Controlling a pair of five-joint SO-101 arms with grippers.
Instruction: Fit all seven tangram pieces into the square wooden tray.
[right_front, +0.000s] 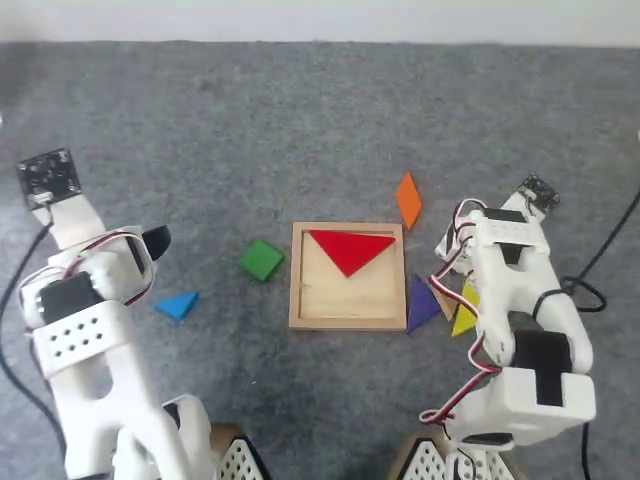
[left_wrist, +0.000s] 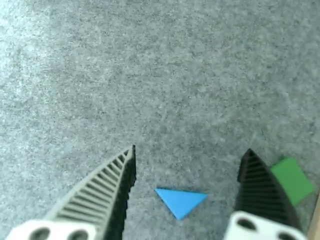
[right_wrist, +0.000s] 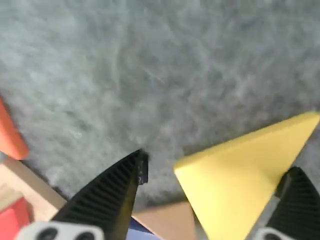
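**One piece seated, six on the bench**

The square wooden tray (right_front: 348, 277) lies mid-bench between the arms. A red triangle (right_front: 350, 249) is seated in it, its long edge along the far wall, which leaves the near half of the tray bare for the rest.

On the right arm's side, a purple triangle (right_front: 421, 303) touches the tray's outer wall, with a tan triangle (right_front: 443, 297) and a yellow triangle (right_front: 464, 315) crowded against it. An orange parallelogram (right_front: 408, 199) sits just beyond the tray's far corner. On the left arm's side, a green square (right_front: 262, 260) lies just beside the tray, and a blue triangle (right_front: 178, 305) lies farther out with open felt all round.

The left gripper (left_wrist: 190, 150) has its jaws spread wide above the bench, off to one side of the blue triangle. The right gripper (right_wrist: 218, 162) also has its jaws parted, around the yellow triangle. Its neighbours leave little room there, so that grasp looks a tight one.
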